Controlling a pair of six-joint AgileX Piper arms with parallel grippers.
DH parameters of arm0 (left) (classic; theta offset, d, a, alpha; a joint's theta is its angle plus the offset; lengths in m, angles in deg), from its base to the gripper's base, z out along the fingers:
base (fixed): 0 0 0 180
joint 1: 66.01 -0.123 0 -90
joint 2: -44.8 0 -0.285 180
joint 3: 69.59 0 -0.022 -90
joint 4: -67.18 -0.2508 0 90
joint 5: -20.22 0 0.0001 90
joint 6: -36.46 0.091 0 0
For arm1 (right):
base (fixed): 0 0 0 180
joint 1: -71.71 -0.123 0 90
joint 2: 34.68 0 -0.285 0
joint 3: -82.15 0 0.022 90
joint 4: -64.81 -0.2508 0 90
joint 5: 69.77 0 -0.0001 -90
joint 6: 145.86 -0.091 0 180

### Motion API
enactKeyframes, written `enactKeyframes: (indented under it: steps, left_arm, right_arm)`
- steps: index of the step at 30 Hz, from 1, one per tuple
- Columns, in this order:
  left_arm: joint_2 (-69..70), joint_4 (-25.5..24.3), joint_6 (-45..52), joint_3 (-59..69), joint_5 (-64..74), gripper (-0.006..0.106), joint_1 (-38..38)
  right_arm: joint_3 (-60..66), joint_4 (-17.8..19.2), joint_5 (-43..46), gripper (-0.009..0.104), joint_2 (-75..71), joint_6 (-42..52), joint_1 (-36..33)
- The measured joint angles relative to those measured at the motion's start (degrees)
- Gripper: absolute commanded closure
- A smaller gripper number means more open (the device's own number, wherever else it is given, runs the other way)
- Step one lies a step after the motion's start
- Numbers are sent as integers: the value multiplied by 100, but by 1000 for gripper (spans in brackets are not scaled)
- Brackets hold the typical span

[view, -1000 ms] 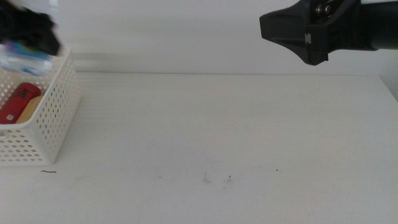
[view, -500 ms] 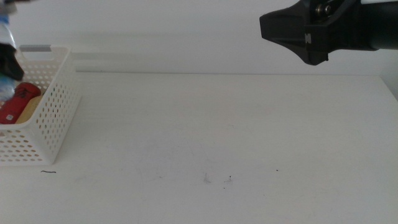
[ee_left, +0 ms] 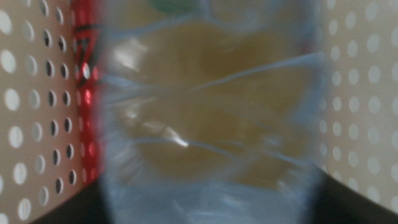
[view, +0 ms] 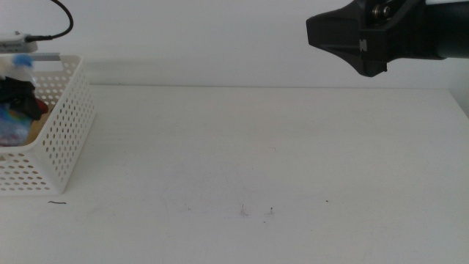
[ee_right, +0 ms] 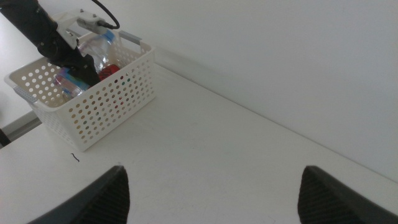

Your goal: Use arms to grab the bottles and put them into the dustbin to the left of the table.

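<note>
At nine o'clock in the middle view, the left gripper (view: 22, 99) has dropped inside the white dustbin (view: 62, 139) since a second ago, clenched on the clear water bottle (ee_left: 211, 118), not yet let go. Crumpled and blue-capped, it lies over the red can (ee_left: 87, 93). At one o'clock the right gripper (ee_right: 211, 186) waits, jaws spread. No bottles remain on the table (view: 278, 161); release appears to be the last step.

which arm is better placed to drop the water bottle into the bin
Left. The left gripper holds the water bottle down inside the dustbin; the right gripper hangs far across the table.
</note>
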Motion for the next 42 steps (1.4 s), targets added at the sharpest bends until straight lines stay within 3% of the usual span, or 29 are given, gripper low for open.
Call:
enactKeyframes:
  steps: [6,12,23,29,36,42]
  left_arm:
    - [225,-37,-198,-54,120,7,12]
    - [1194,-327,-608,100,66,7,527]
    - [4752,-125,-1281,2845,-2039,7,2135]
    - [5963,25,-1397,3853,-2874,7,2627]
    - [7588,-1238,-2648,5011,-3540,7,2930]
    - [8267,-1448,-2814,5231,-3588,7,2930]
  right_arm:
    - [0,-30,0,11,0,0,0]
    - [0,0,0,11,0,0,0]
    - [0,-30,0,11,0,0,0]
    - [0,0,0,11,0,0,0]
    - [0,0,0,11,0,0,0]
    - [0,0,0,11,0,0,0]
